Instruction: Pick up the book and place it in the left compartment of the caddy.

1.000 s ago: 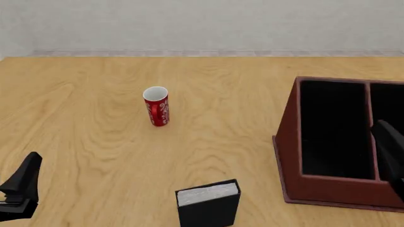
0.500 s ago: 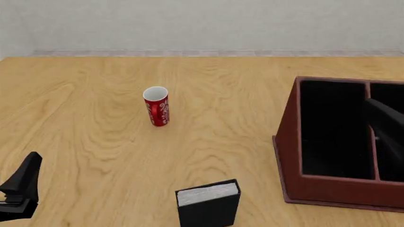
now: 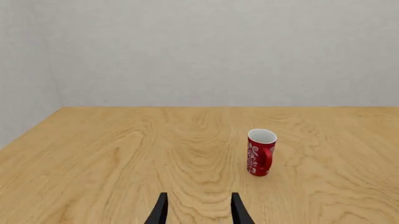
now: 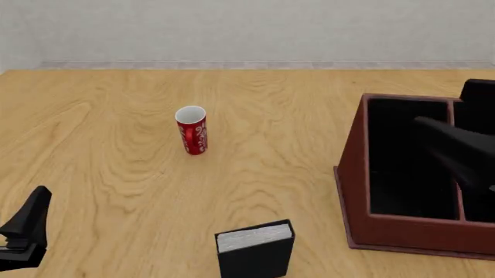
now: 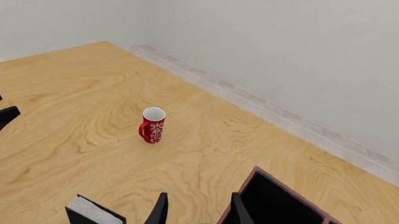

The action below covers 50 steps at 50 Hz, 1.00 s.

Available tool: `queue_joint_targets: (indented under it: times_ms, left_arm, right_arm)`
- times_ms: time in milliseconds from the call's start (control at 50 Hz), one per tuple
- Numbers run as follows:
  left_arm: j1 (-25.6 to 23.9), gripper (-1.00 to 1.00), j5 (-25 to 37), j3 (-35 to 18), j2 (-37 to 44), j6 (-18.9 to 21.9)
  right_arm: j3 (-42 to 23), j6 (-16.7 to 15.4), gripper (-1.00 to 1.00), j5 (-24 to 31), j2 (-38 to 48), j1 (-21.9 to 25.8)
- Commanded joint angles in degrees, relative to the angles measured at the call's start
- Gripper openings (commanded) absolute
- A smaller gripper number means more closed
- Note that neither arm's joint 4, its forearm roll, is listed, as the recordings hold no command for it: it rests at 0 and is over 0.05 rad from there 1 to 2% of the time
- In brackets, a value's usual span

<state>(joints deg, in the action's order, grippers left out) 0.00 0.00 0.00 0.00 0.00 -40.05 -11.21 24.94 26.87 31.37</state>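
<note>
Book: your book [image 4: 255,250] stands upright at the near edge of the table, white pages facing up. Nothing touches it.
Book and right gripper: your right gripper [image 5: 197,211] is up in the air over the box, well apart from the book. In the right wrist view the book [image 5: 93,213] shows off to one side of the fingers, not between them.
Right gripper: its two fingers stand a little apart and hold nothing.
Book and left gripper: your left gripper [image 3: 197,212] is low at the near left side of the table, well apart from the book.
Left gripper: its fingers are apart too, with only bare wood between them.
Box: the red-brown box [image 4: 363,191] sits on the right side of the table. Its big left part [image 4: 402,156] is black inside.
Mug: a red mug [image 4: 192,131] stands upright near the middle of the table, far from the book.
Table: light wood [image 4: 108,127] with wavy grain.
Room: a plain pale wall [image 4: 247,29] stands behind the table.
</note>
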Motion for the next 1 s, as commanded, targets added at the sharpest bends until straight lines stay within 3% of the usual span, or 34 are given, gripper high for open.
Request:
queue_joint_targets:
  times_ms: [20, 600, 640, 680, 1000]
  left_arm:
    - [0.0, 1.00, 0.0, 0.0, 0.0, 0.0]
    - [0.0, 1.00, 0.0, 0.0, 0.0, 0.0]
    - [0.0, 1.00, 0.0, 0.0, 0.0, 0.0]
    - [0.0, 1.00, 0.0, 0.0, 0.0, 0.0]
    - [0.0, 1.00, 0.0, 0.0, 0.0, 0.0]
  right_arm:
    - [-3.4, -0.6, 1.00, 3.3, 4.1, 2.1]
    - [-11.8, -1.2, 1.00, 9.9, 15.1, 7.0]
    - [-11.0, -4.1, 1.00, 9.9, 15.6, 5.2]
    - [-11.5, -2.8, 1.00, 10.0, 16.2, 5.6]
    - [-13.4, -2.7, 1.00, 11.7, 22.1, 6.5]
